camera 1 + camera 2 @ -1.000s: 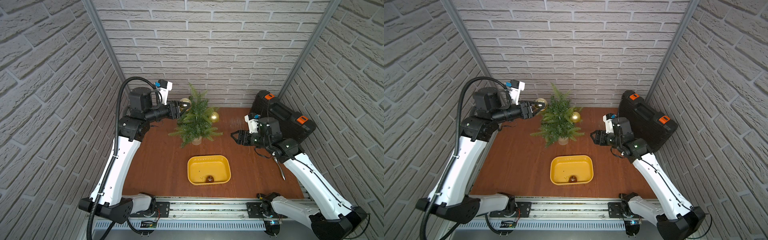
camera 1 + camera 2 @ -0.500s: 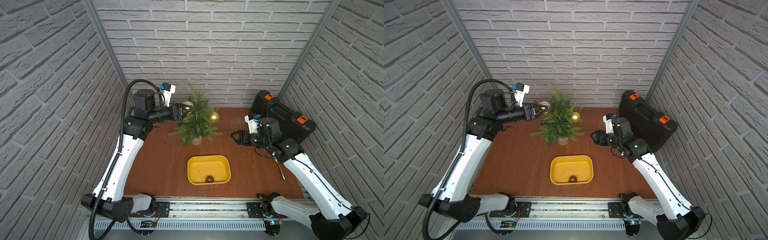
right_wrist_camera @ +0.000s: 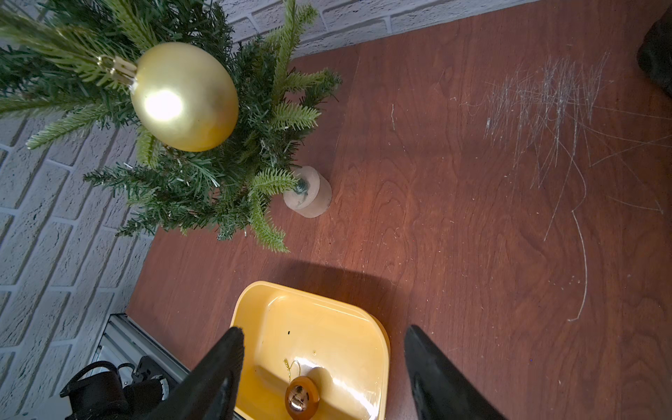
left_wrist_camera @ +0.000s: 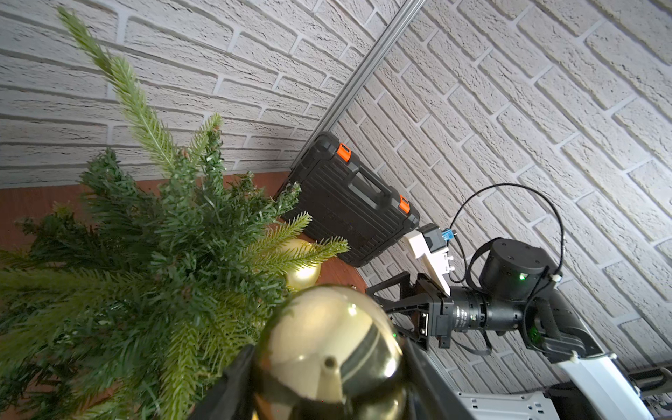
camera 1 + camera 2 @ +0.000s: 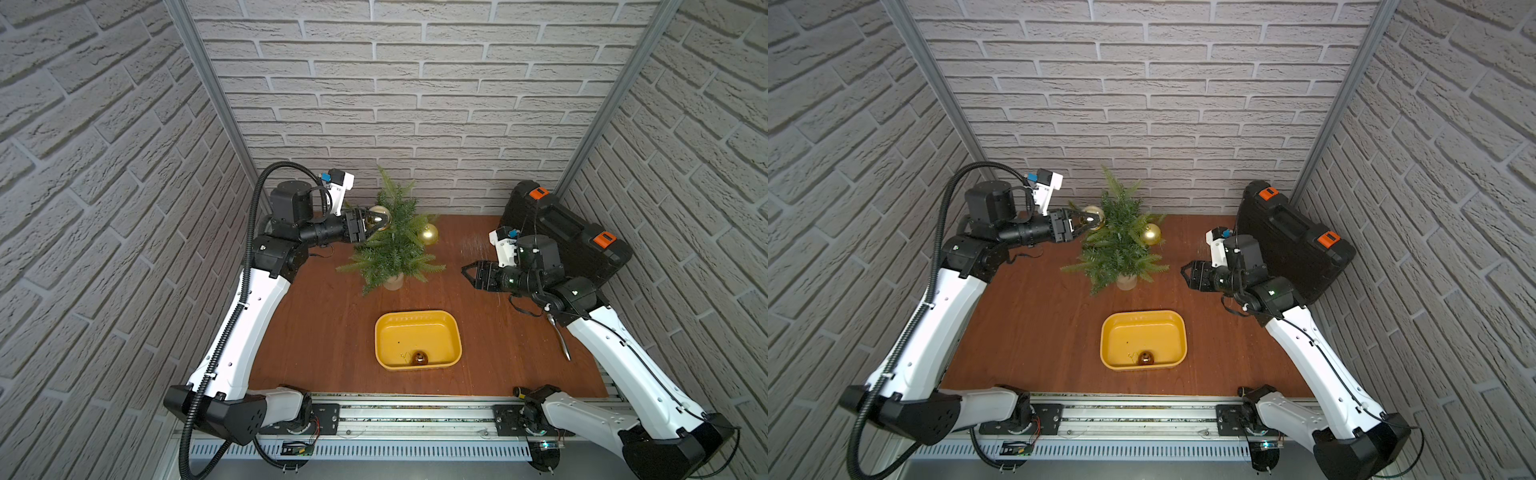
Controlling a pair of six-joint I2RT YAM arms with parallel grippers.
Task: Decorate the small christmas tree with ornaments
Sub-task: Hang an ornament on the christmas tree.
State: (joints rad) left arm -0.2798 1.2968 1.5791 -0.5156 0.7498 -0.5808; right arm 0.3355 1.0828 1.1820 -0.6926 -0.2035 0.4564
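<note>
At the back of the wooden table [image 5: 332, 332], in both top views, your left gripper [image 5: 374, 219] [image 5: 1086, 219] clamps the shiny gold bauble [image 5: 381, 215] [image 5: 1095, 216] at the upper branches of the small christmas tree [image 5: 392, 249] [image 5: 1121, 249]. That is the side away from the matte gold bauble [image 5: 428, 235] [image 5: 1150, 235], which already hangs there. Your right gripper [image 5: 467, 274] waits part-open and empty, well apart from the tree. The amber bauble [image 5: 419, 358] lies in the yellow tray [image 5: 417, 316].

In the left wrist view, the shiny gold bauble [image 4: 327, 349] fills the space between the fingers [image 4: 236, 378], and no loop shows. Let go with nothing hooked and it likely drops through the soft needles. Press further and the light tree could tip.

In the right wrist view, the matte gold bauble [image 3: 183, 96] hangs by its cap from a thin sprig above the pot [image 3: 309, 192]. A jolt to the tree could slide it off.
</note>
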